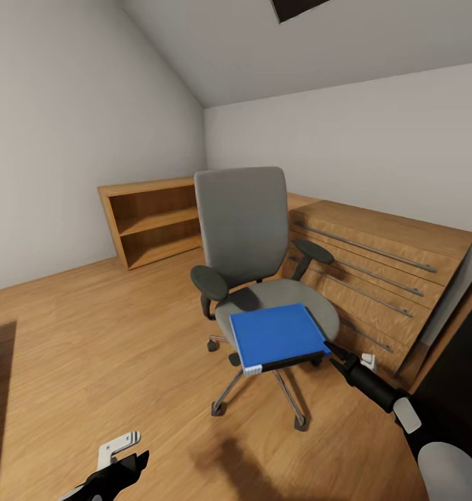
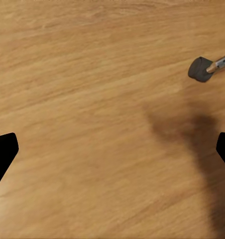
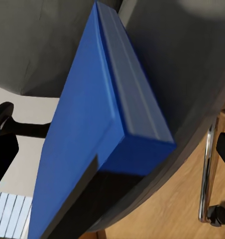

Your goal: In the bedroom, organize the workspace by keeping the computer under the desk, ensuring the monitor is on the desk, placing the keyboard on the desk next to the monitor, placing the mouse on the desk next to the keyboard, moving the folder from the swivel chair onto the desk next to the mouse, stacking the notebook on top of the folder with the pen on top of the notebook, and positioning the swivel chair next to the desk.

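The grey swivel chair (image 1: 243, 229) stands in the middle of the wooden floor, its back toward the far wall. The blue folder (image 1: 276, 336) lies flat on its seat, and its white spine and black edge overhang the seat's front. My right gripper (image 1: 333, 351) is open at the folder's front right corner. In the right wrist view the folder (image 3: 87, 124) spans the gap between the two dark fingertips (image 3: 3, 157). My left gripper (image 1: 121, 463) hangs low and open over bare floor, left of the chair, with nothing between its fingers (image 2: 3, 152).
A low oak chest with long bar handles (image 1: 392, 268) stands against the wall right behind the chair. An open wooden shelf (image 1: 149, 219) stands at the far left wall. A chair castor (image 2: 199, 68) sits on the floor near my left gripper.
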You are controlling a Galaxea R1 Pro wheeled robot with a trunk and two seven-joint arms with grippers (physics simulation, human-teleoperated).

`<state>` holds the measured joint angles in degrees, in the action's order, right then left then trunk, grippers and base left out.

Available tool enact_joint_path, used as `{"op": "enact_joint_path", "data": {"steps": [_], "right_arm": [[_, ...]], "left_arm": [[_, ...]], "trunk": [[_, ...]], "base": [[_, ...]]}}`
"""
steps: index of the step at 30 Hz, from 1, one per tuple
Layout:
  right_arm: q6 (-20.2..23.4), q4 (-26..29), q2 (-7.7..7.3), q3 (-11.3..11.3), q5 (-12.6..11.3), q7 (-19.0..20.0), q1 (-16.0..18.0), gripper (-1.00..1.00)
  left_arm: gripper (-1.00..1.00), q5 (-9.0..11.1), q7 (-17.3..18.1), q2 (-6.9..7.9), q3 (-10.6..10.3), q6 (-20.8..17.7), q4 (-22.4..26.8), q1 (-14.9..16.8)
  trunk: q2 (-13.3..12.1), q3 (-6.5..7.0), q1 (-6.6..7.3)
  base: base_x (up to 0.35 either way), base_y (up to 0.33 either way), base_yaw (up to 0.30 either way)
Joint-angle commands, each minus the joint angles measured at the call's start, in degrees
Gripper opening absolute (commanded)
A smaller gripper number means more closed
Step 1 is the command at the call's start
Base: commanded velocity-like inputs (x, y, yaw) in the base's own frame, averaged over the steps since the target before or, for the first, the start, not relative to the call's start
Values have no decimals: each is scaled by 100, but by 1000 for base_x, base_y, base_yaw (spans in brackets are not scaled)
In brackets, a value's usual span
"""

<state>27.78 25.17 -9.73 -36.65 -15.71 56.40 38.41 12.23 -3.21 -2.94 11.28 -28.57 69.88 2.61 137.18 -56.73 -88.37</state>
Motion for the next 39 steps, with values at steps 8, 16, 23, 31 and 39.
{"op": "enact_joint_path", "data": {"steps": [8,16,23,31,39], "right_arm": [[43,-3,-2,-17,-20,12,5,100],[43,-3,-3,-17,-20,17,3,100],[62,-8,-1,-17,-20,12,5,100],[87,-279,-1,-31,-25,12,6,100],[95,-367,4,-35,-28,12,7,100]], "left_arm": [[100,60,-38,-2,6,-34,8,2],[100,60,-47,-3,6,-35,8,2],[100,60,-48,-5,6,-35,8,2],[100,60,-48,-5,6,-35,8,2],[100,60,-48,-5,6,-35,8,2]], "trunk": [[2,-5,1],[2,-5,1],[2,-5,1],[2,-5,1],[2,-5,1]], "base": [[23,9,0],[1,0,0],[0,0,0],[0,0,0],[0,0,0]]}}
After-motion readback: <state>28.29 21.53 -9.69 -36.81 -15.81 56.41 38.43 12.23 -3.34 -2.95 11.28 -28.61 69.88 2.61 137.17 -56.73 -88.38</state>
